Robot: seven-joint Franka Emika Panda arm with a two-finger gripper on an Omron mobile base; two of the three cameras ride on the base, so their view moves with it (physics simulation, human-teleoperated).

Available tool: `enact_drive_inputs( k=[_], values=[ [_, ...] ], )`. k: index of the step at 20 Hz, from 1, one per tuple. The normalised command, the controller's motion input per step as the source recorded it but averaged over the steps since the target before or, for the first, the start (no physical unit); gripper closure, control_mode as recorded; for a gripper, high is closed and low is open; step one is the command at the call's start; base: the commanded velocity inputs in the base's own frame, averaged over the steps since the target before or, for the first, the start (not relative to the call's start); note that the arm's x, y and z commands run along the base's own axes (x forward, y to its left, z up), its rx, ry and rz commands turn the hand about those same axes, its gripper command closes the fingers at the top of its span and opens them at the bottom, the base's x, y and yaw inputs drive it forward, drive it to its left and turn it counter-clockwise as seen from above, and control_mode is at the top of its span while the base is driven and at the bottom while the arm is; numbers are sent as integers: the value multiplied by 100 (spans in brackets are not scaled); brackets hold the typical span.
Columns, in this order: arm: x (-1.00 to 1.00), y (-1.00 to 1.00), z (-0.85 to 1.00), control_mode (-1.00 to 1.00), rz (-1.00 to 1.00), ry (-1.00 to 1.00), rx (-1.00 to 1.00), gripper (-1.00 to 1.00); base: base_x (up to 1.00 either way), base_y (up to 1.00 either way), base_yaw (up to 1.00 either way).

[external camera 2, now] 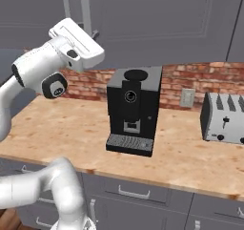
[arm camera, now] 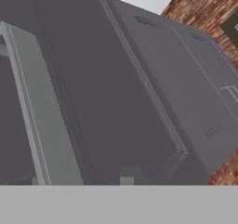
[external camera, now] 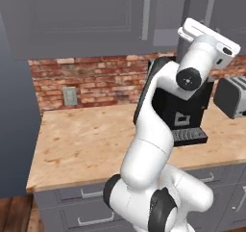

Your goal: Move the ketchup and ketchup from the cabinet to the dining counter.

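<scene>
Two grey doors of the cabinet [external camera: 86,19] stand shut right in front of the gripper [external camera 2: 95,34], so you cannot see what is on the shelf behind them. In the hand view, going left to right, a slim silver bar handle [arm camera: 32,102] runs close by on the left, then comes the recessed panel of the door, then a strip of brick wall [arm camera: 204,9] on the far right. The hand is raised high, up against that handle. You cannot tell from these views how wide the jaws stand, nor whether they are closed on the bar or only touching it. Below the gripper and to its right sits a black coffee machine [external camera 2: 133,109] on the wall counter [external camera: 81,144]. Farther right on the same top stands a grey toaster [external camera 2: 224,117], well apart from the hand.
</scene>
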Motion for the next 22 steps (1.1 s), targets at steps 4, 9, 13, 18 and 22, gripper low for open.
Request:
enact_drive_inputs(
  k=[4,9,13,18,22],
  values=[
    [-100,-100,-10,-100,-7,0,19,100,0,0,0],
    [-100,-100,-13,-100,-7,0,19,100,0,0,0],
    [-100,-100,-16,-100,-5,0,17,100,0,0,0],
    [-100,-100,-19,-100,-6,0,17,100,0,0,0],
    [-100,-100,-23,-100,-7,0,16,100,0,0,0]
  ],
)
